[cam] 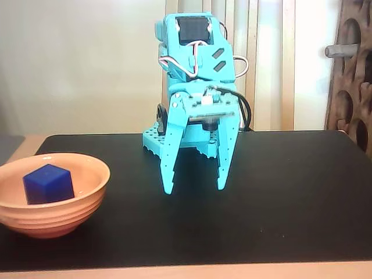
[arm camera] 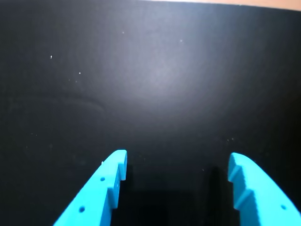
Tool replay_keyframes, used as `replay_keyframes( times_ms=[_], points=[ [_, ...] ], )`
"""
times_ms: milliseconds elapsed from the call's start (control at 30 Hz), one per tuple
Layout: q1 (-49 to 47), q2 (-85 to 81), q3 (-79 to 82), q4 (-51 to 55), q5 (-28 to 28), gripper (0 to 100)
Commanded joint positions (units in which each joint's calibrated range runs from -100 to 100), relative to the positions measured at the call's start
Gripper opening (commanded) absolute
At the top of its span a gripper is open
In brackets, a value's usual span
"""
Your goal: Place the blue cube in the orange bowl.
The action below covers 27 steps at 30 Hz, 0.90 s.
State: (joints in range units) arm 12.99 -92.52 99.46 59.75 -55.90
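The blue cube (cam: 48,183) lies inside the orange bowl (cam: 55,216) at the left of the black mat in the fixed view. My turquoise gripper (cam: 195,188) hangs open and empty over the middle of the mat, well to the right of the bowl, fingertips pointing down close to the surface. In the wrist view the gripper (arm camera: 178,162) shows two spread fingers with only bare black mat between them. Cube and bowl are out of the wrist view.
The black mat (cam: 279,192) covers the table. The arm's base (cam: 157,138) stands at the mat's back edge. A brown wooden rack (cam: 354,75) stands at the back right. The table's light front edge (cam: 174,273) runs along the bottom.
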Motion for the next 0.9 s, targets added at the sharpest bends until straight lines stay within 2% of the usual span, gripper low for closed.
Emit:
replay_keyframes(
  times_ms=[0, 467, 733, 867],
  points=[
    [2.76, -2.02, 0.54, -1.22, 0.05, 25],
    [3.76, -6.79, 0.54, 12.63, -0.37, 25],
    [3.86, -6.79, 0.54, 15.51, 0.05, 25],
    [3.86, -6.79, 0.54, 15.51, 0.05, 11]
  ],
)
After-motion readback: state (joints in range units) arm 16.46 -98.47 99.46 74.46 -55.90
